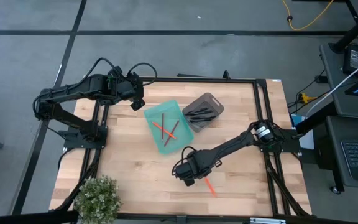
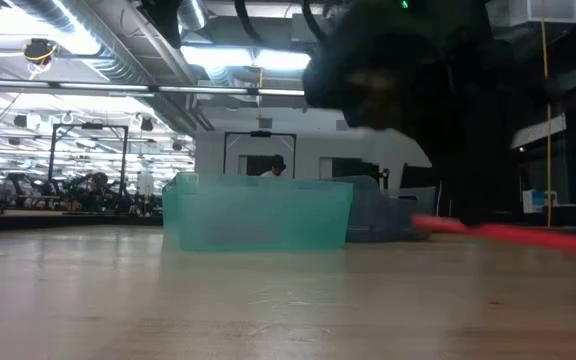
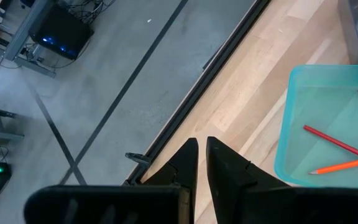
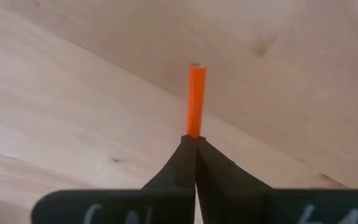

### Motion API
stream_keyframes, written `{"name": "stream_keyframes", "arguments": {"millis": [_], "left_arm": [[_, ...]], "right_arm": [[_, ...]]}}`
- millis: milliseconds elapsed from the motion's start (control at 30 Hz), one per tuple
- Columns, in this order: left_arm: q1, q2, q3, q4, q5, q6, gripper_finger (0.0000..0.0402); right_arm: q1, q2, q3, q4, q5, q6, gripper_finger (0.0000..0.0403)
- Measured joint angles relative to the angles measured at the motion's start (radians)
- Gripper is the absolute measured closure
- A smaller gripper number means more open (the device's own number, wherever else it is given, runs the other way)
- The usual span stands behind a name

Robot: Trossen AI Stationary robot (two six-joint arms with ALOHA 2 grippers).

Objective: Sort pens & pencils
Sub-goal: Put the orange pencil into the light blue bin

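Right gripper (image 1: 190, 180) jaws pinch a pencil (image 4: 196, 99) (apparently on the table (image 1: 135, 174)).

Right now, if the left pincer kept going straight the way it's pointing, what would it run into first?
Probably nothing on the table. The left pincer hangs over the table's far-left edge, aimed outward and down, so the grey floor beyond looks first in line. The teal bin with pencils sits off to one side. Depth is unclear.
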Motion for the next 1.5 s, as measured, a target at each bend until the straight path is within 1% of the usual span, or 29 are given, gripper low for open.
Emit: {"name": "stream_keyframes", "arguments": {"millis": [200, 333, 500, 733, 867, 967, 1133, 1233, 1300, 1400, 1500], "left_arm": [[0.0, 0.0, 0.0, 0.0, -0.007, 0.01, 0.0374], [0.001, 0.0, 0.0, 0.0, -0.026, 0.058, 0.0374], [0.001, 0.0, 0.0, -0.001, -0.083, 0.101, 0.0374], [0.001, -0.017, 0.0, 0.0, -0.207, 0.157, 0.0374], [0.001, -0.036, 0.001, 0.01, -0.225, 0.158, 0.0374], [0.001, -0.044, 0.0, 0.015, -0.225, 0.158, 0.0374], [0.001, -0.058, 0.001, 0.018, -0.225, 0.158, 0.0374], [0.001, -0.062, 0.0, 0.019, -0.221, 0.157, 0.0374], [0.001, -0.063, 0.0, 0.018, -0.209, 0.157, 0.0374], [0.001, -0.06, 0.0, 0.018, -0.171, 0.136, 0.0374], [0.001, -0.061, 0.0, 0.018, -0.132, 0.111, 0.0374]], "right_arm": [[-0.021, 0.0, 0.137, -0.149, 0.071, -0.03, 0.0403], [-0.074, -0.003, 0.226, -0.173, 0.112, -0.104, 0.0403], [-0.178, -0.003, 0.284, -0.174, 0.116, -0.239, 0.0403], [-0.344, -0.003, 0.343, -0.142, 0.115, -0.436, 0.0403], [-0.421, -0.003, 0.416, -0.125, 0.1, -0.517, 0.0403], [-0.448, -0.003, 0.486, -0.134, 0.081, -0.541, 0.0403], [-0.409, -0.002, 0.547, -0.156, 0.112, -0.598, 0.04], [-0.363, -0.003, 0.558, -0.158, 0.121, -0.604, 0.0384], [-0.33, -0.003, 0.554, -0.197, 0.125, -0.59, 0.0371], [-0.271, 0.001, 0.544, -0.273, 0.142, -0.506, 0.0352], [-0.195, 0.005, 0.515, -0.326, 0.14, -0.373, 0.0333]]}}
